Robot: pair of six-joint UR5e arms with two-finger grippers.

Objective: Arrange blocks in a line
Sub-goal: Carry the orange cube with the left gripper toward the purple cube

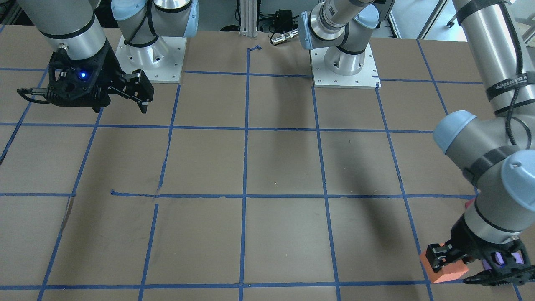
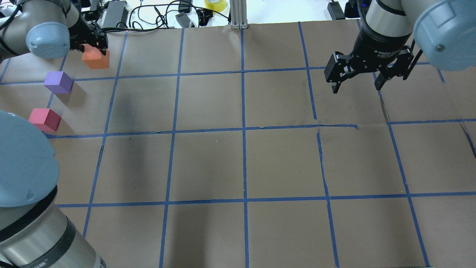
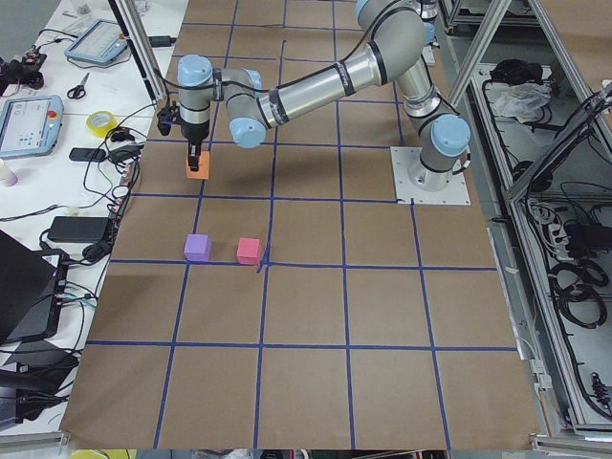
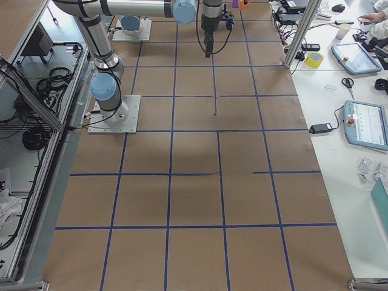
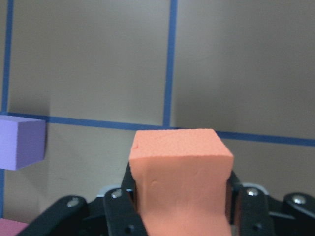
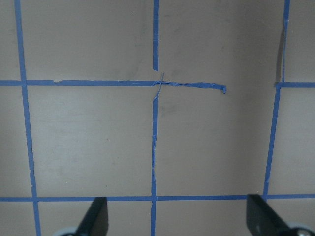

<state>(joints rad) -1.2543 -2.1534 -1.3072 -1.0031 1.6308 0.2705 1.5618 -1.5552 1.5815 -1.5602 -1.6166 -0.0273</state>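
Note:
My left gripper [image 2: 91, 45] is shut on the orange block [image 2: 96, 59] at the table's far left corner. In the left wrist view the orange block [image 5: 180, 173] sits squeezed between the black fingers [image 5: 124, 206]. It does not touch the paper. The purple block [image 2: 58, 82] rests one step nearer the robot, and the pinkish-red block [image 2: 44, 119] lies nearer still, close to the left edge. The three run roughly in a row. In the front-facing view the orange block [image 1: 445, 270] shows, with the purple one mostly hidden. My right gripper [image 2: 357, 82] hangs open and empty over the far right.
The brown paper table [image 2: 241, 163] carries a blue tape grid. Cables, a yellow tape roll [image 2: 215, 4] and an aluminium post [image 2: 238, 15] lie beyond the far edge. Both arm bases [image 1: 345, 67] are bolted at the robot's side. Tablets [image 4: 367, 124] and a person's hand [image 4: 371, 18] are at the operators' bench.

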